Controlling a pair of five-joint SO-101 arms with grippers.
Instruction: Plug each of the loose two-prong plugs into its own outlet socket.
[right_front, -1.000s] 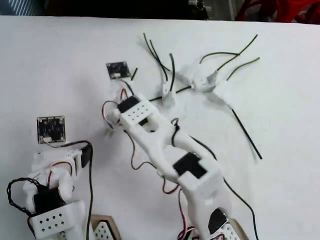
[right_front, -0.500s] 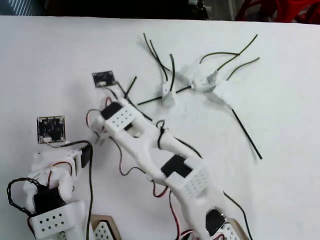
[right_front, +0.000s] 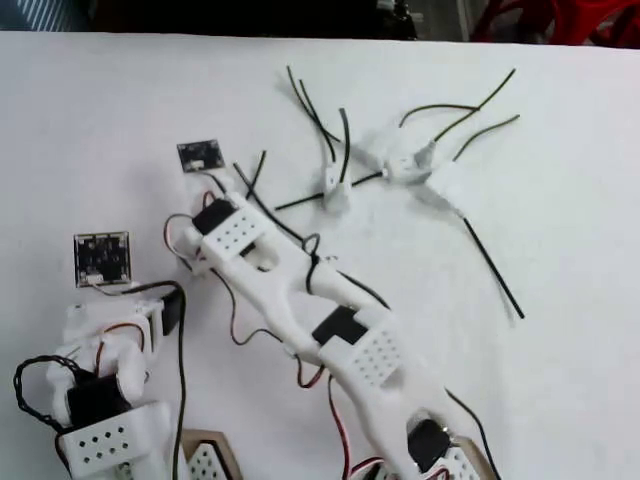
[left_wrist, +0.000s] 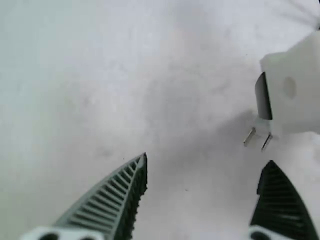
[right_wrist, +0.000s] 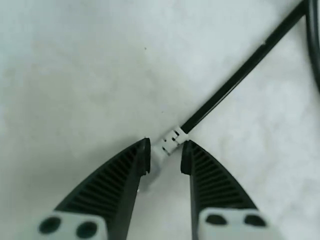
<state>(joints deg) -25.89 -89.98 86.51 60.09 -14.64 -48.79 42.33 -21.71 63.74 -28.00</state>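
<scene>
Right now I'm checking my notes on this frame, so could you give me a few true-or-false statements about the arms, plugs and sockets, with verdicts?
1. The right gripper has its ridged black fingers around a small white plug on a black cable. True.
2. The left gripper is shut on a plug. False: its fingers stand open with nothing between them.
3. The two dark squares are sockets. False: they are the circuit boards of the arms' wrist cameras.
4. Loose black cables lie scattered on the table. True.
</scene>
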